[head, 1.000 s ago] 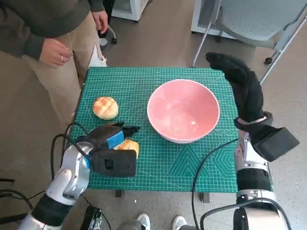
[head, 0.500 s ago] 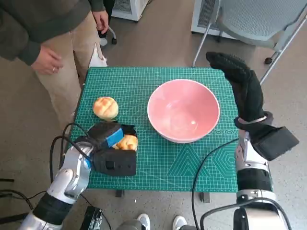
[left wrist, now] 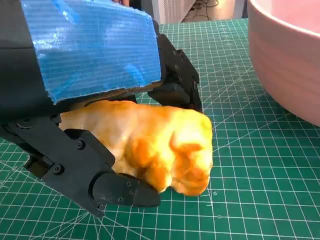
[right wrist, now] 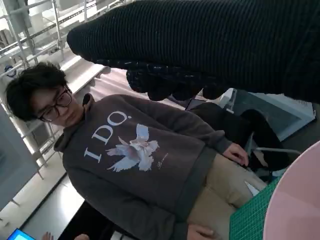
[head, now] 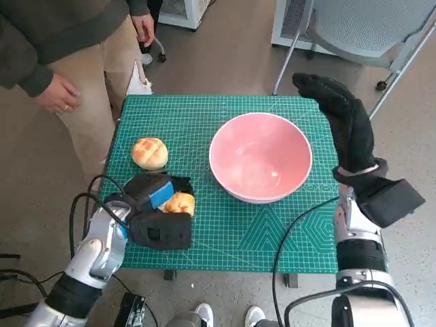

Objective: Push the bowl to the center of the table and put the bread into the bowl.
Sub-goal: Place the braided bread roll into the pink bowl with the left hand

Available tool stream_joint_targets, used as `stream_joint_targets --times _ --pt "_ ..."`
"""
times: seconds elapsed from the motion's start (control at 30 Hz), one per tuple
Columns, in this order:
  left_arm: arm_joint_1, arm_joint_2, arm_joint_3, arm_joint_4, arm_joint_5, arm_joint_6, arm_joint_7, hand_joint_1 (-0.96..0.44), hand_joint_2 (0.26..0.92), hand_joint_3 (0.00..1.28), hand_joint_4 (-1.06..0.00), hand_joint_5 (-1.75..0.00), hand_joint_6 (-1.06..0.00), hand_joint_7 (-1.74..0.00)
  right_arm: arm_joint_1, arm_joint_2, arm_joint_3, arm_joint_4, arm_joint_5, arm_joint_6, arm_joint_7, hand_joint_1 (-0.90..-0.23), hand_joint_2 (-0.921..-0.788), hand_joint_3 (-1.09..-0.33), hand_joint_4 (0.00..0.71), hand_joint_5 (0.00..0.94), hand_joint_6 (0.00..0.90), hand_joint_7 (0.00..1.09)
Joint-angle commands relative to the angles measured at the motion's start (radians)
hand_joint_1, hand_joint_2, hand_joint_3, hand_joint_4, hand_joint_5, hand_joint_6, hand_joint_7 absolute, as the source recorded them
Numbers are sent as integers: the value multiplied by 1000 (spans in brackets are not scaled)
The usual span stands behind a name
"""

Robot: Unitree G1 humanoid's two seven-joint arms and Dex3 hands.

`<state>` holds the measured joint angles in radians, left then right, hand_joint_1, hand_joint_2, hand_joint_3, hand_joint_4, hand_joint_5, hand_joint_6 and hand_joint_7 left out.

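The pink bowl (head: 261, 156) sits on the green cutting mat (head: 231, 235), right of the middle. My left hand (head: 155, 197) lies near the mat's front left and its black fingers close around a golden piece of bread (head: 180, 202). In the left wrist view the bread (left wrist: 160, 145) rests on the mat between the fingers (left wrist: 115, 187), with the bowl's wall (left wrist: 285, 60) close by. A second round bun (head: 150, 152) lies on the mat beyond my left hand. My gloved right hand (head: 340, 116) is raised and empty by the bowl's right rim, over the mat's right edge.
A person (head: 61, 48) stands at the table's far left corner; the right wrist view shows the person (right wrist: 130, 165) in a dark sweatshirt. A grey chair (head: 368, 27) stands behind the table's right. Cables (head: 88, 204) loop beside my left forearm.
My left hand's fingers have closed in around the near bread, which shifted slightly left. The person's hand has dropped lower at the left. My right hand and the bowl stayed put.
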<state>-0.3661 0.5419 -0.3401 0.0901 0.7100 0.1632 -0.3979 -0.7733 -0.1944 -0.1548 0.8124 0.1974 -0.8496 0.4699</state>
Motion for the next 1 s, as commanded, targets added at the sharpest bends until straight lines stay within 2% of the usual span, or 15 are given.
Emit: stream_joint_targets --times 0.03,0.23,0.37,0.57,0.63,0.67,0.8,1.0 --pt "-24 19 33 -54 -18 17 -36 2 739 369 -687 -1354 -737 -935 5 -8 -5 17 9 11 9 -726 -921 -824 193 0 -1 513" --pt "-58 39 97 -187 -36 73 -107 4 682 467 -696 -1378 -744 -936 1 -8 -5 19 8 9 9 -726 -921 -824 193 1 -1 514" --pt "-87 44 154 -281 -57 101 -123 4 690 445 -714 -1349 -743 -935 -2 -9 -5 24 5 8 7 -727 -921 -824 194 1 -1 514" --pt "-166 7 209 -345 -44 102 -24 3 727 369 -739 -1293 -735 -942 -10 -5 -2 45 -1 0 5 -728 -921 -823 194 1 -1 515" --pt "-202 -9 213 -357 -35 101 8 3 734 358 -747 -1256 -712 -991 -12 -1 0 52 -5 -5 3 -729 -921 -822 195 1 -1 516" --pt "-214 -15 213 -360 -34 99 19 3 760 311 -754 -1210 -699 -1030 -13 0 1 55 -7 -7 2 -729 -921 -822 195 1 -1 516" --pt "-273 -46 196 -322 -26 61 91 3 832 165 -787 -1079 -687 -1103 -15 4 4 65 -10 -10 3 -729 -921 -820 195 1 -1 517" --pt "-344 -75 150 -242 -7 6 149 3 881 65 -802 -1028 -690 -1117 -16 5 6 71 -2 -10 13 -729 -921 -818 196 1 0 521"
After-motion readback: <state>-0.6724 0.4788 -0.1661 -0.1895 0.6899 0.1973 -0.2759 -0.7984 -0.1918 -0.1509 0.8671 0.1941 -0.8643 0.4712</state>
